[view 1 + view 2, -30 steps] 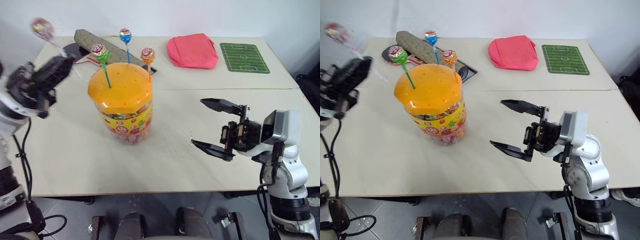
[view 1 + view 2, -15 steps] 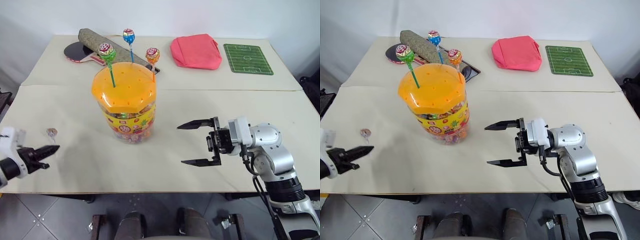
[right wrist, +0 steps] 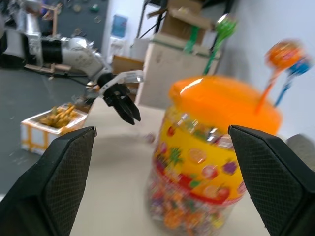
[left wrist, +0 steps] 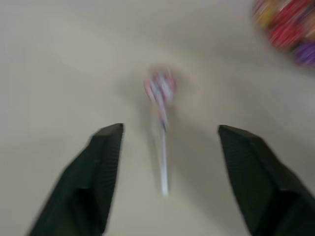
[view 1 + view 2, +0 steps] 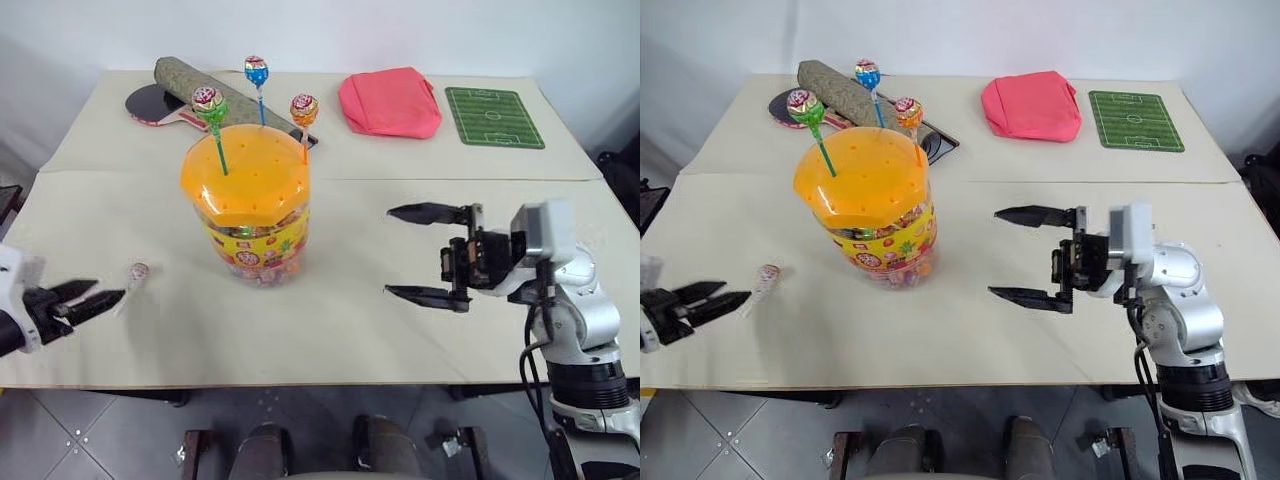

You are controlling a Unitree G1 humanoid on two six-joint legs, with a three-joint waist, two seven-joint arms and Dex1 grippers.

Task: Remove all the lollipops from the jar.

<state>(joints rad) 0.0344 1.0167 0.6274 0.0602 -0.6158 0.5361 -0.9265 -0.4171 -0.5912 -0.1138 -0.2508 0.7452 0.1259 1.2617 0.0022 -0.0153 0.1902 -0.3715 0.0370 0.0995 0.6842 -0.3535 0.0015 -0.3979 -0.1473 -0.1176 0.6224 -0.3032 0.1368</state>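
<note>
One lollipop [image 5: 137, 273], the purple-silver one on a white stick, is already out of the jar [image 5: 247, 205] and lies on the counter [image 5: 330, 330] well to the jar's left, just ahead of the left gripper [image 5: 88, 297]. That gripper's fingers stand apart with the stick lying between them in the left wrist view, touching neither finger, so by the look of it the candy is let go. Three lollipops are left, standing upright with their sticks pushed through holes in the orange lid [image 5: 245, 173]: a pink-green one [image 5: 208, 100] on a green stick at the lid's left, a blue one [image 5: 256, 71] at the back, and an orange one [image 5: 304, 108] at the right edge. The right gripper [image 5: 428, 253] hangs above the counter on the jar's right side, its two fingers spread wide and holding nothing, turned toward the jar. I judge the task about a quarter done: one out, three to pull, and the orange lollipop sits nearest the free right gripper.
</note>
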